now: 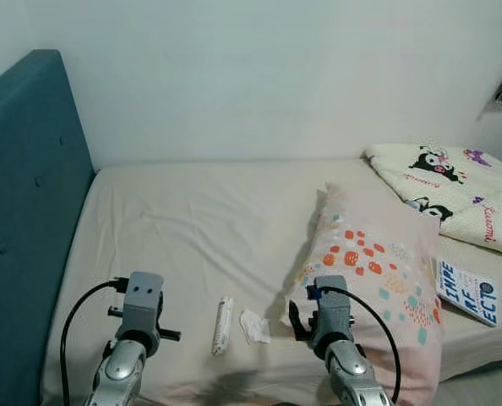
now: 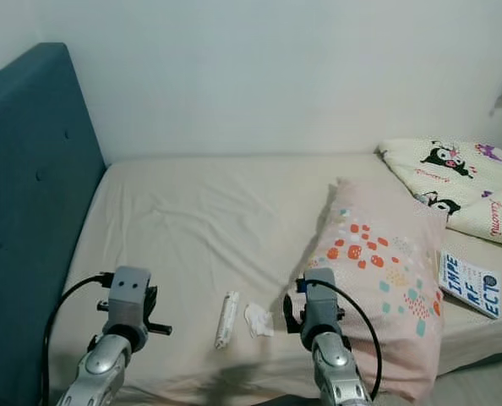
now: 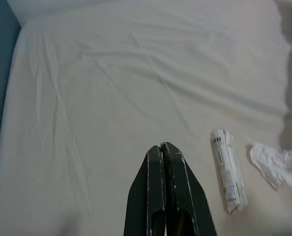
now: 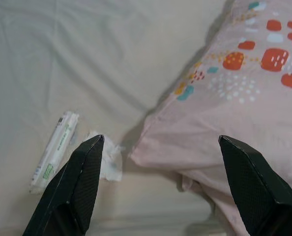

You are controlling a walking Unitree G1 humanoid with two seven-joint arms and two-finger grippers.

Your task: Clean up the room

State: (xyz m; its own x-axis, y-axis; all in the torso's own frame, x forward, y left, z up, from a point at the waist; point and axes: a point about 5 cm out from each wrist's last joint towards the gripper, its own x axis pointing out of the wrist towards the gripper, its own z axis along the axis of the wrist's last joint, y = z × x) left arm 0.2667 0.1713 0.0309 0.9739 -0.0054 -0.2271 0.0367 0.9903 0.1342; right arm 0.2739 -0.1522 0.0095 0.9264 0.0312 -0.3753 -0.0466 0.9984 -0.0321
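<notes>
Bed (image 1: 192,211) with cream sheet, teal headboard (image 1: 27,211) on the robot's left, white wall behind; small white tube-like pack (image 1: 222,325) lies near the front edge of the bed, a crumpled white tissue (image 1: 253,326) just beside it on its right, the two apart by a thin gap; pink pillow (image 1: 378,271) with orange and teal squares lies right of the tissue, its near corner close to it; a blue-and-white book (image 1: 467,292) sits on the bed right of the pillow; white quilt (image 1: 462,190) with cartoon prints at the far right; left tool (image 3: 163,150) hovers over bare sheet left of the pack, fingers pressed together; right tool (image 4: 160,147) hovers above the pillow's near corner and the tissue, fingers (image 4: 84,167) spread wide, touching nothing; both arms raised at the front edge of the bed.
</notes>
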